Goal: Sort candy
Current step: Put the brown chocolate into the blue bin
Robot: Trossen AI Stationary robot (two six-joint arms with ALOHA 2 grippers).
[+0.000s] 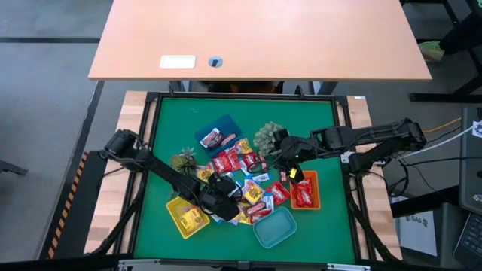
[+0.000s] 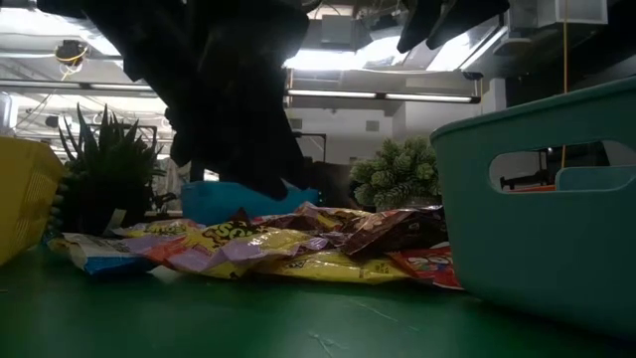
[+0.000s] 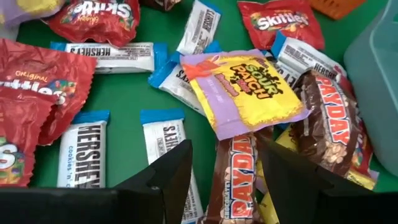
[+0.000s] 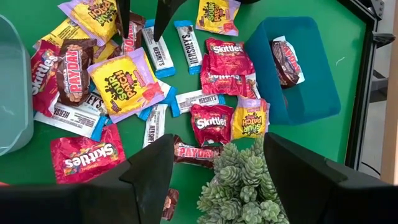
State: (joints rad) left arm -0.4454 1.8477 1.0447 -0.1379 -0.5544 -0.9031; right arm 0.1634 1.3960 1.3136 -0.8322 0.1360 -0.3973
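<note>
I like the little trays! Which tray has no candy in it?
The teal tray near the table's front edge. The yellow, orange and blue trays each hold candy.

We are in a robot lab or workshop. We see long ceiling lights (image 2: pixel 397 97) and pipes overhead, a bare grey floor (image 1: pixel 45 75), a big plain desk (image 1: pixel 256 38), and loose cables (image 1: pixel 440 132) beside a green table (image 1: pixel 316 226) with a black frame and two robot arms.
</note>
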